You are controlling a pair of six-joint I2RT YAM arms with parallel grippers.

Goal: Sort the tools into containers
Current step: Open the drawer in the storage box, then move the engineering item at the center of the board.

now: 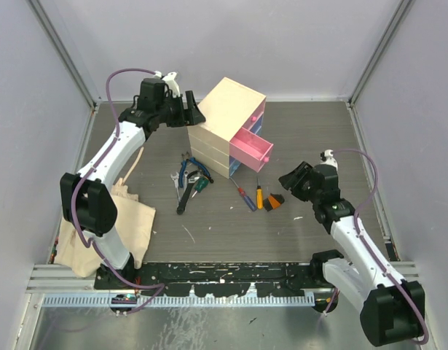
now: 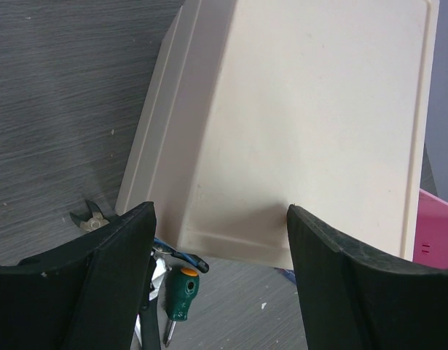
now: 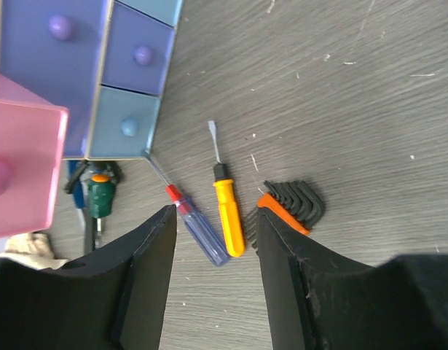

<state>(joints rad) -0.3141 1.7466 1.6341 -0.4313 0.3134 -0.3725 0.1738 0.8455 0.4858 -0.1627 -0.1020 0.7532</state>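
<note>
The cream chest (image 1: 225,120) stands at the back centre with its pink drawer (image 1: 251,149) pulled open. My left gripper (image 1: 189,113) is open and empty, against the chest's left rear side (image 2: 304,131). Blue-handled pliers (image 1: 189,169), a silver wrench (image 1: 175,179) and a green screwdriver (image 1: 200,186) lie left of the chest's front. A red-and-blue screwdriver (image 3: 194,230), an orange screwdriver (image 3: 227,211) and a black-orange hex key set (image 3: 293,204) lie below the drawers. My right gripper (image 3: 213,240) is open and empty, hovering to the right of these three.
Purple drawers (image 3: 140,55) and a blue drawer (image 3: 125,125) are shut. A beige cloth (image 1: 129,219) lies by the left arm's base, with a thin pale stick (image 1: 135,164) beside it. Grey walls enclose the table on three sides.
</note>
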